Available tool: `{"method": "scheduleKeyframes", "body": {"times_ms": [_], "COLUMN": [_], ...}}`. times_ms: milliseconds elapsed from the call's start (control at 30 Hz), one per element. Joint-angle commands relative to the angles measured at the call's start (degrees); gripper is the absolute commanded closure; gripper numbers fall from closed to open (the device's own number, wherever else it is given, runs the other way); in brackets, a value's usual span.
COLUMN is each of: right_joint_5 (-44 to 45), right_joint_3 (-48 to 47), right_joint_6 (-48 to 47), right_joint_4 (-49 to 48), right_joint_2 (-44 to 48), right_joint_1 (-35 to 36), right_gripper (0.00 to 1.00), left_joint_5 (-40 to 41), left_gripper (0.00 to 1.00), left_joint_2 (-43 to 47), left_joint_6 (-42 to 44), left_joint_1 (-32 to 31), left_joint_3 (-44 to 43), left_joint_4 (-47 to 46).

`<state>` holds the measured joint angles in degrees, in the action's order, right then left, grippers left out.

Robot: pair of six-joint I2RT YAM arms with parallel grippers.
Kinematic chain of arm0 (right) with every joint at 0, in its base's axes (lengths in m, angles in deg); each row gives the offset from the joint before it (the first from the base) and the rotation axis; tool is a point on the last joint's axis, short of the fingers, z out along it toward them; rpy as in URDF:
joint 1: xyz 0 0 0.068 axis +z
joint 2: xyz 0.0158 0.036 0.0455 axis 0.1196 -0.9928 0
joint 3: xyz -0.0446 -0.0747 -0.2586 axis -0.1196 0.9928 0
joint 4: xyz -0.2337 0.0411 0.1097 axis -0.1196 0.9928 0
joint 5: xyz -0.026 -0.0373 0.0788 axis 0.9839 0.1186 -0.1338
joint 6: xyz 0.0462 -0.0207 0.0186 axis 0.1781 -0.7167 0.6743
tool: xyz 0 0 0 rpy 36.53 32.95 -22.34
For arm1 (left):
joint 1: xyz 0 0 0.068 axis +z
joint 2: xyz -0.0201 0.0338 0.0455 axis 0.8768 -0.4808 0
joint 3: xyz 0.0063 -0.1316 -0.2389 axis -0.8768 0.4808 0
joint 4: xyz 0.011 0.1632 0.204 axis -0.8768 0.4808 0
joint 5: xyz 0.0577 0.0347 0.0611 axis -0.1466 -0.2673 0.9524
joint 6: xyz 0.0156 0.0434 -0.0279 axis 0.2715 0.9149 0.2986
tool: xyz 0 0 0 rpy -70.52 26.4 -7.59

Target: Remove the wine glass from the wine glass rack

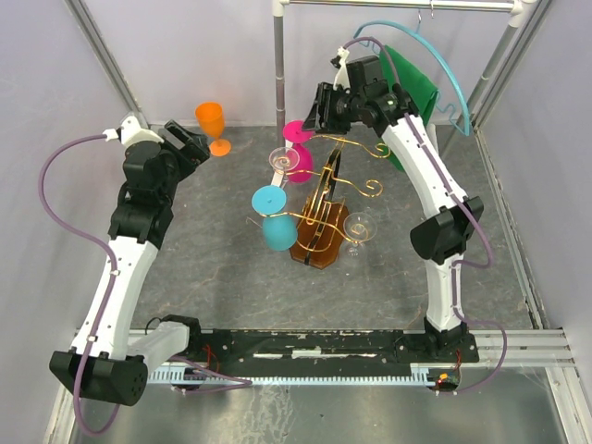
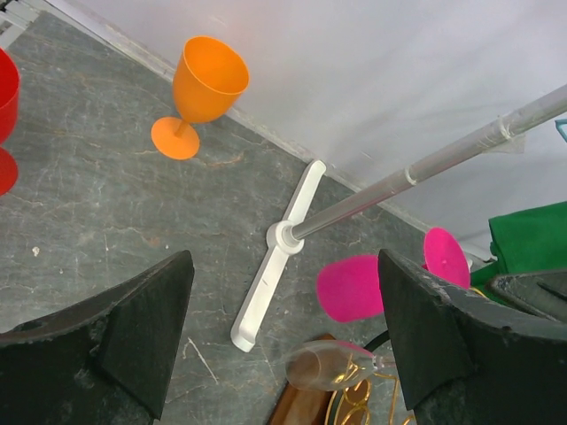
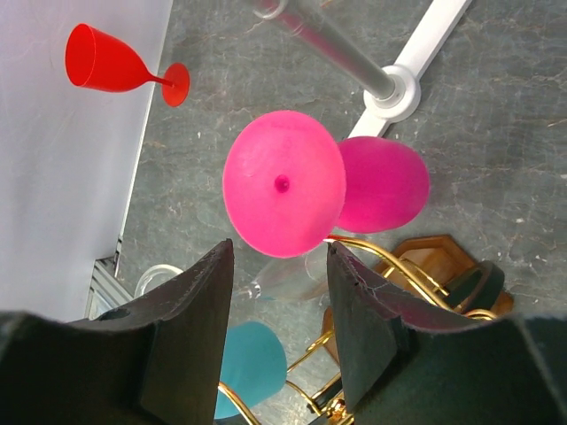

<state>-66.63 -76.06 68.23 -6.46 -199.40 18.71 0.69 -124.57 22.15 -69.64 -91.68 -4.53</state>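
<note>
The wine glass rack [image 1: 319, 242] stands mid-table, a brown wooden base with gold wire arms. A pink glass [image 1: 298, 153], a teal glass [image 1: 274, 220] and two clear glasses [image 1: 281, 162] [image 1: 357, 226] hang on it upside down. My right gripper [image 1: 319, 111] is open and empty just above the pink glass. In the right wrist view its fingers [image 3: 190, 301] flank the space beside the pink foot [image 3: 283, 182] without touching it. My left gripper [image 1: 192, 143] is open and empty, left of the rack, near an orange glass [image 1: 212, 124].
The grey clothes rail pole [image 1: 277, 65] stands behind the rack on a white foot [image 2: 275, 266]. A green cloth [image 1: 413, 79] hangs from a teal hanger at the back right. A red glass [image 3: 115, 64] stands near the back-left wall. The orange glass [image 2: 202, 88] stands upright.
</note>
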Motion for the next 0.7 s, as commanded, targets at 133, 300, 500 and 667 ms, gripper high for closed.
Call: {"method": "scheduleKeyframes", "body": {"times_ms": [133, 300, 500, 667], "right_joint_5": [-1.54, -3.9, -5.52, -5.28], "right_joint_3": [0.15, 0.35, -1.08, -1.36], "right_joint_6": [-0.39, 0.26, 0.94, 0.43], "right_joint_4": [-3.79, -5.65, -6.88, -6.72], "right_joint_2": [0.14, -1.46, -3.65, -4.81], "right_joint_1": [-2.66, -2.99, -2.99, -2.97], "right_gripper": [0.45, 0.45, 0.45, 0.45], "left_joint_5": [-3.66, -4.2, -4.42, -4.67], "left_gripper": [0.08, 0.07, 0.06, 0.05], "left_joint_2": [0.1, 0.09, 0.34, 0.63], "left_joint_6": [0.35, 0.52, 1.0, 1.14], "left_joint_1": [-0.2, -0.23, -0.14, -0.14], "left_joint_3": [-0.26, 0.09, 0.12, 0.11], "left_joint_4": [-0.68, -0.71, -0.71, -0.62]}}
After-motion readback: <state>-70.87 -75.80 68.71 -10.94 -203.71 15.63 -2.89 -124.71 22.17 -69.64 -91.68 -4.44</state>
